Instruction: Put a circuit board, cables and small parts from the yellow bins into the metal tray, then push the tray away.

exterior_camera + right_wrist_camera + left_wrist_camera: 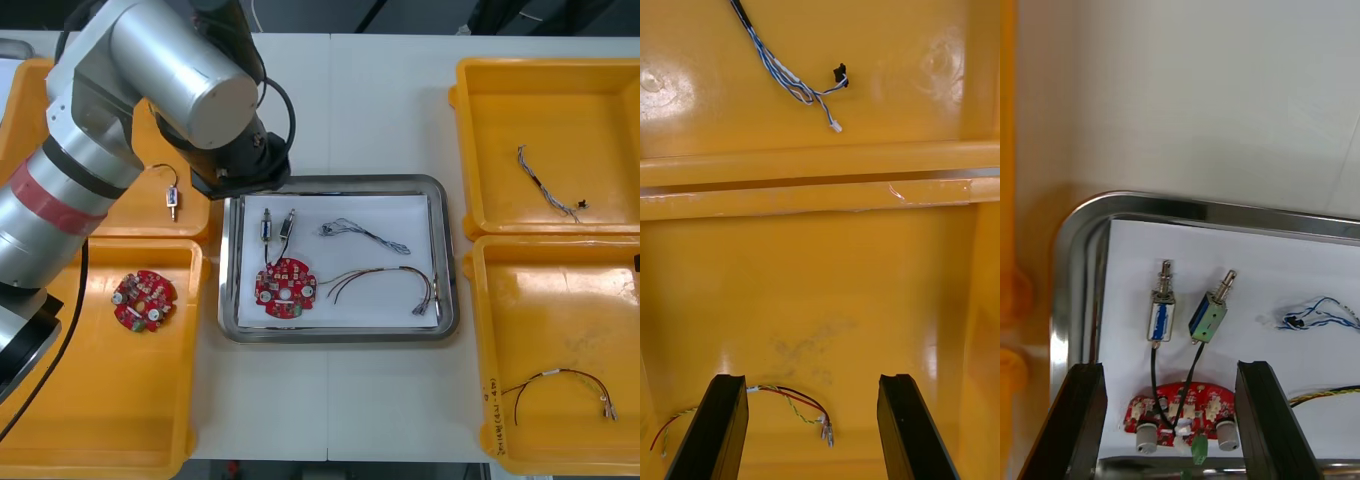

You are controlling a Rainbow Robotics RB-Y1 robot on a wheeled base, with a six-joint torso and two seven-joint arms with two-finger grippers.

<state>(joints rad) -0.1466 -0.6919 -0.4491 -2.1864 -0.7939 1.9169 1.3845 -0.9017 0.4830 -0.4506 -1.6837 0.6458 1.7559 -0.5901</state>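
Tray (pixel 1225 214) beneath released left gripper (pixel 1169 367), right gripper (pixel 812 379) released over yellow bin (pixel 820 285)

4 bins (pixel 100 400) (pixel 20 90) (pixel 540 100) (pixel 560 320) | 1 tray (pixel 330 182) | 2 boards (pixel 285 286) (pixel 143 299) | 4 cables (pixel 365 235) (pixel 385 282) (pixel 548 185) (pixel 560 385) (mixed) | 3 small metal parts (pixel 267 225) (pixel 287 224) (pixel 173 197)

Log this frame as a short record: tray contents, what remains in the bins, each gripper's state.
tray: metal tray, white inside, between the yellow bins
in tray: circuit board, two small metal parts, blue and white cable, red and yellow cable
left bins: spare small metal part, spare board
right bins: second blue and white cable, second red and yellow cable
left gripper: open, above the tray's back left corner
right gripper: open, above the bin floor behind the second red and yellow cable
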